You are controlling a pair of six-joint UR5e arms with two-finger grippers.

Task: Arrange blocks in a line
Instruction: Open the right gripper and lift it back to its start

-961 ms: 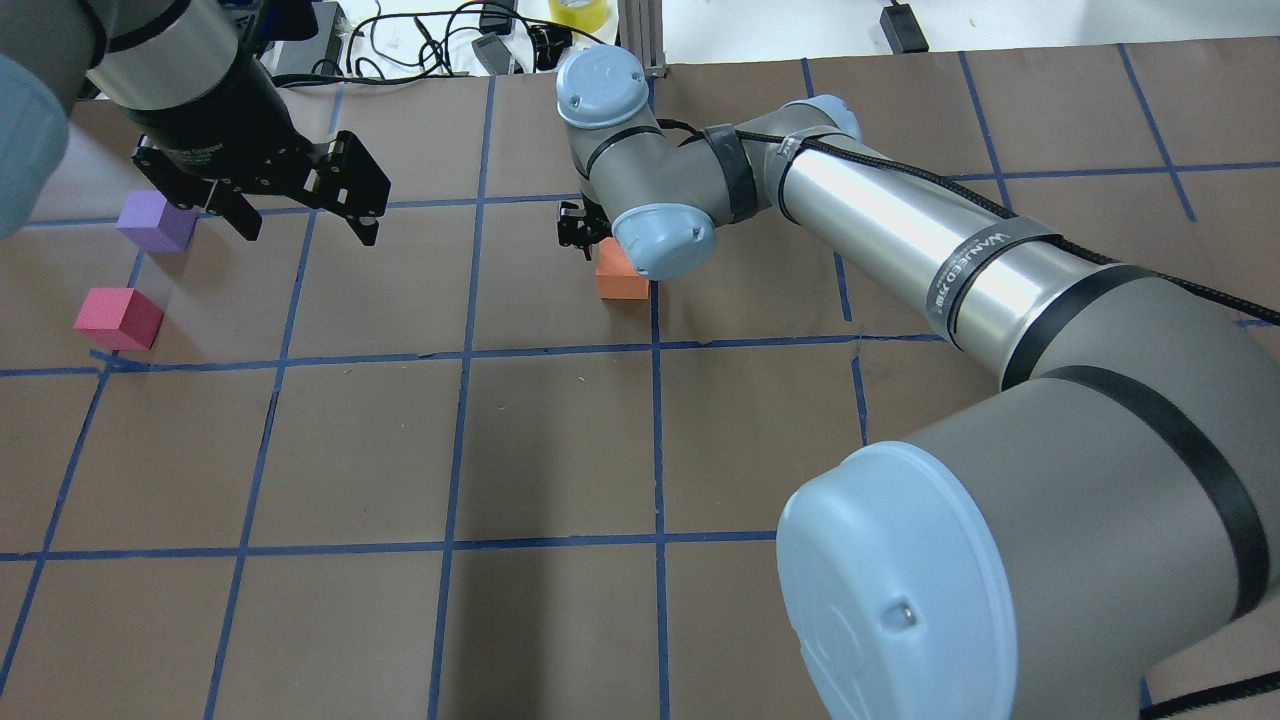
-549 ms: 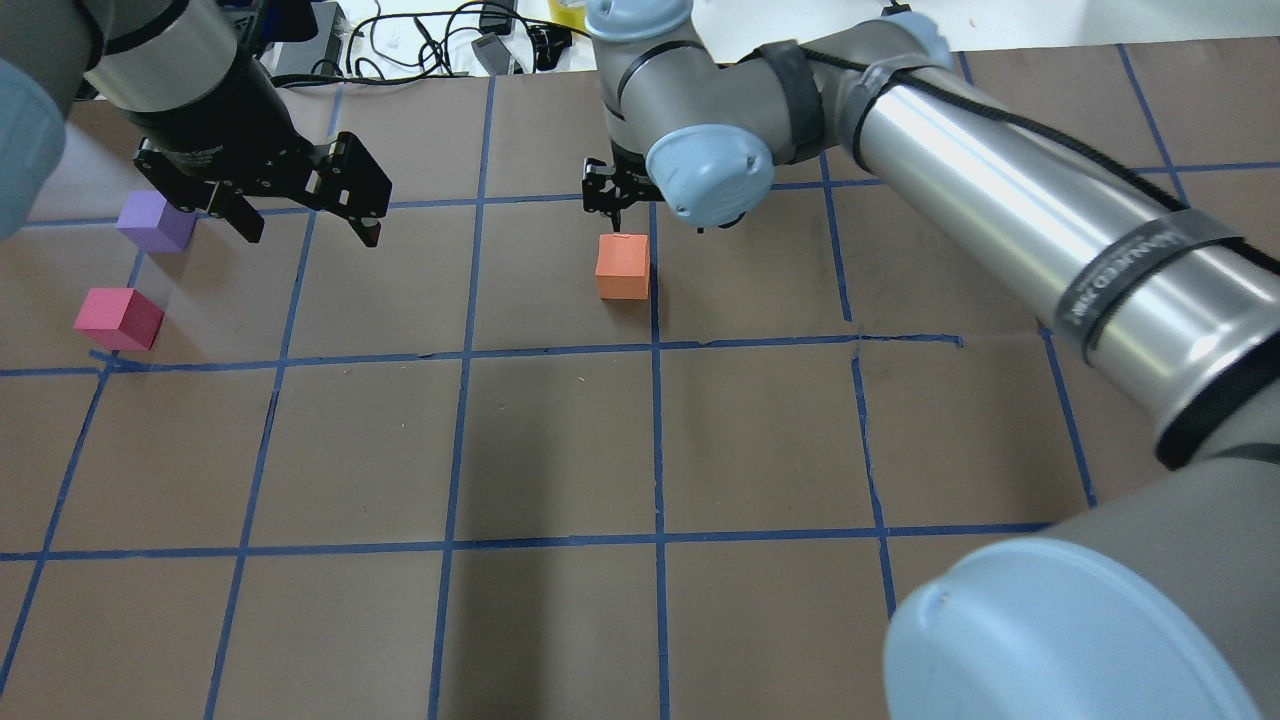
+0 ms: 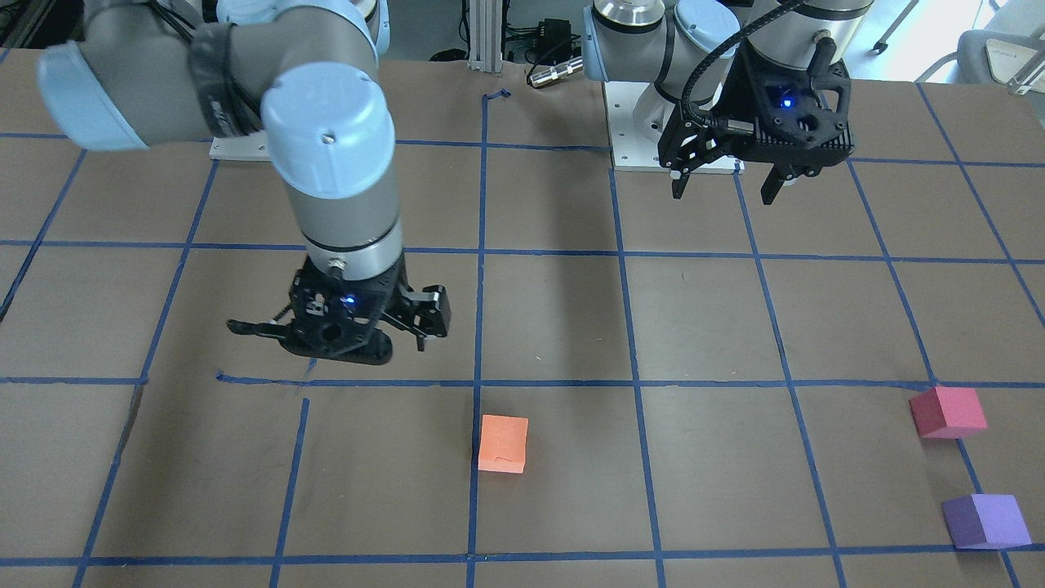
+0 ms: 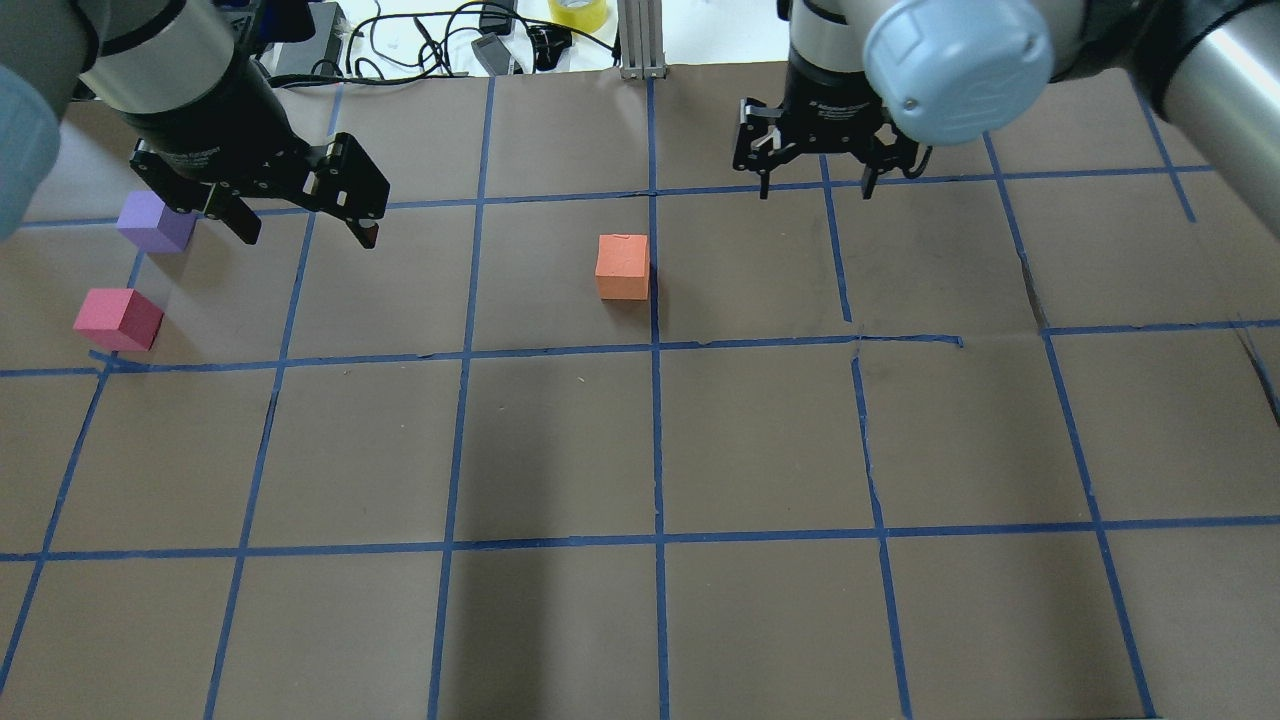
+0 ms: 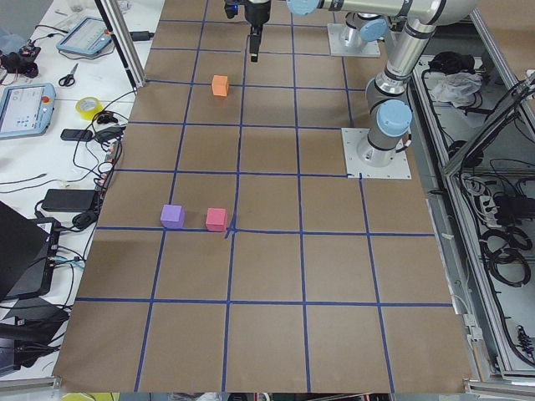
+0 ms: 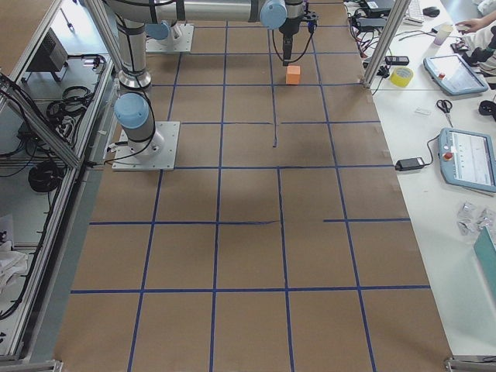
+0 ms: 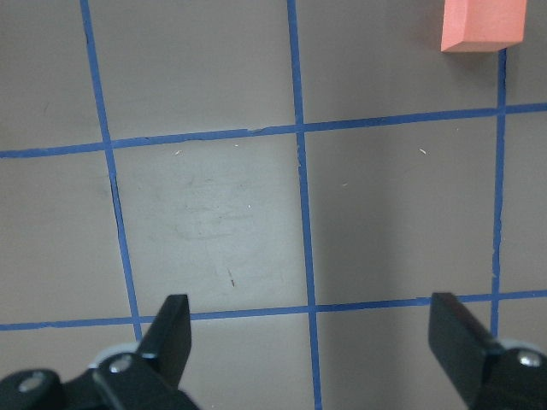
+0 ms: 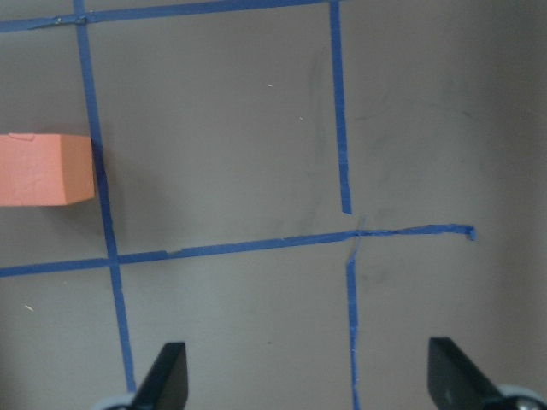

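Note:
The orange block (image 4: 622, 267) sits alone on the brown table, mid-far, beside a blue tape line; it also shows in the front view (image 3: 504, 443). The pinkish-red block (image 4: 117, 318) and the purple block (image 4: 155, 221) sit close together at the far left, apart from each other. My left gripper (image 4: 308, 235) hangs open and empty just right of the purple block. My right gripper (image 4: 816, 190) is open and empty, above the table to the right of the orange block. The orange block shows at the edge of the left wrist view (image 7: 481, 24) and the right wrist view (image 8: 43, 168).
Blue tape lines (image 4: 655, 440) divide the table into squares. Cables, a yellow tape roll (image 4: 578, 12) and an aluminium post (image 4: 640, 40) lie beyond the far edge. The left arm's base plate (image 3: 633, 155) is near the robot side.
My right gripper has lifted away from the orange block and swung to the right, leaving the block on the table. The left arm and the other blocks have not moved.

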